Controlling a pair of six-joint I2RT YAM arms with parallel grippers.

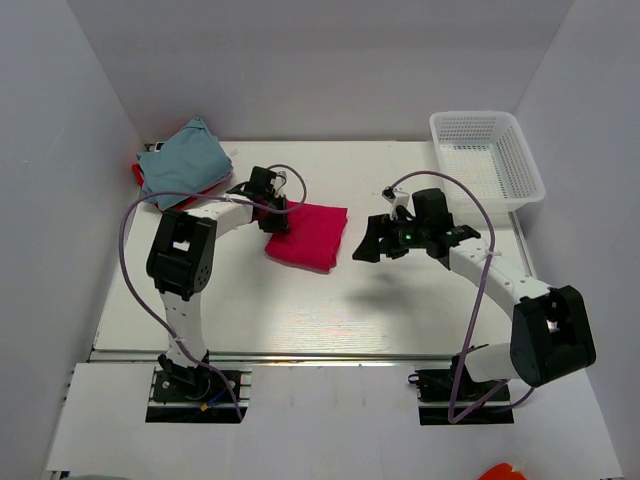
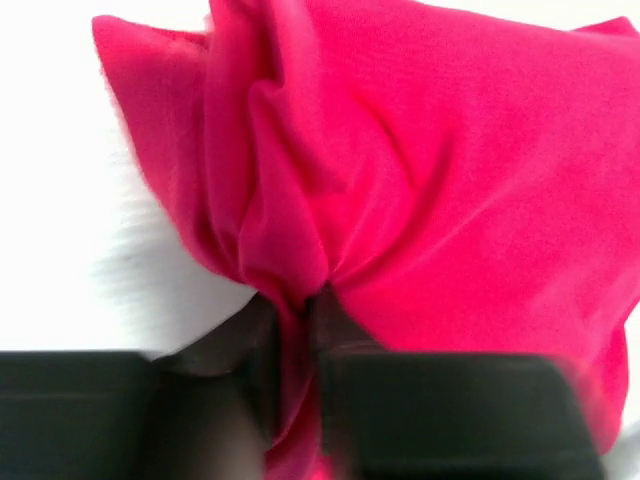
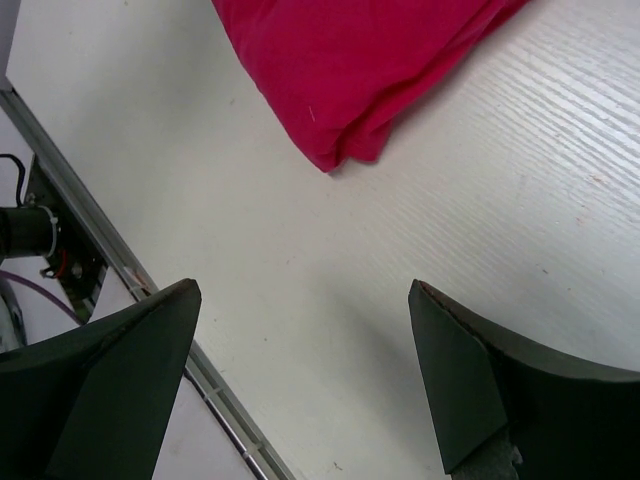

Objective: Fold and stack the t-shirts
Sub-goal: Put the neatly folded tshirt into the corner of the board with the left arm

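Note:
A folded magenta-pink t-shirt [image 1: 308,235] lies mid-table. My left gripper [image 1: 277,219] is shut on its left edge; in the left wrist view the cloth [image 2: 420,170] bunches into the closed jaws [image 2: 297,320]. A light blue-grey t-shirt [image 1: 185,161] lies folded at the back left on top of a red t-shirt [image 1: 137,172], of which only an edge shows. My right gripper [image 1: 366,243] is open and empty, just right of the pink shirt; the right wrist view shows the shirt's corner [image 3: 340,70] beyond the gripper [image 3: 305,340].
A white mesh basket [image 1: 487,158] stands empty at the back right. White walls enclose the table on three sides. A metal rail [image 1: 300,355] runs along the near edge.

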